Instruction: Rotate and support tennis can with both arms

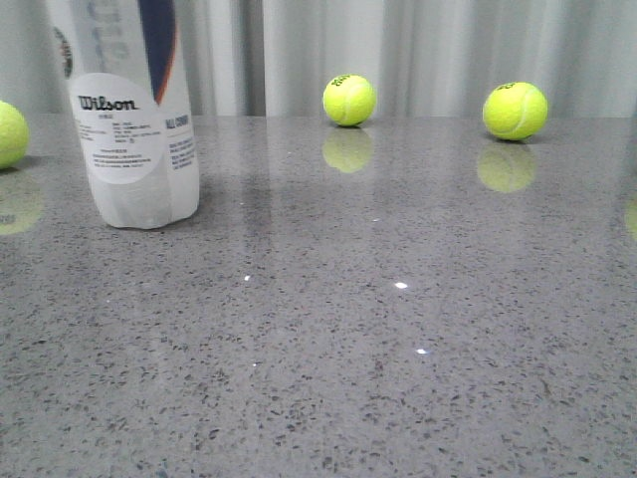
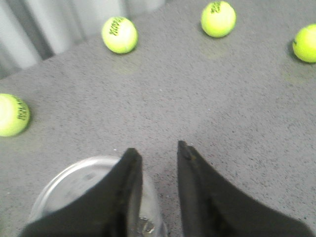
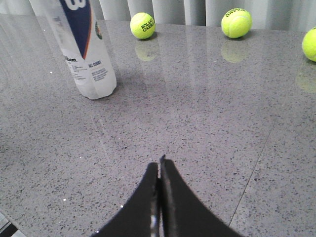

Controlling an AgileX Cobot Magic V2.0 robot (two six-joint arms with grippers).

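The tennis can (image 1: 139, 149) stands upright on the grey table at the far left of the front view, with its white Wilson label facing me and its top cut off by the frame. The left wrist view looks down on its clear round top (image 2: 74, 182). My left gripper (image 2: 157, 148) is open above it. One finger overlaps the can's top and the other is over bare table beside it. My right gripper (image 3: 160, 160) is shut and empty, held above the table and well apart from the can (image 3: 89, 54). Neither gripper shows in the front view.
Yellow-green tennis balls lie along the table's back by the curtain: one at the left edge (image 1: 8, 134), one in the middle (image 1: 349, 100), one at the right (image 1: 515, 110). Grey speckled table (image 1: 398, 349) lies in front of them.
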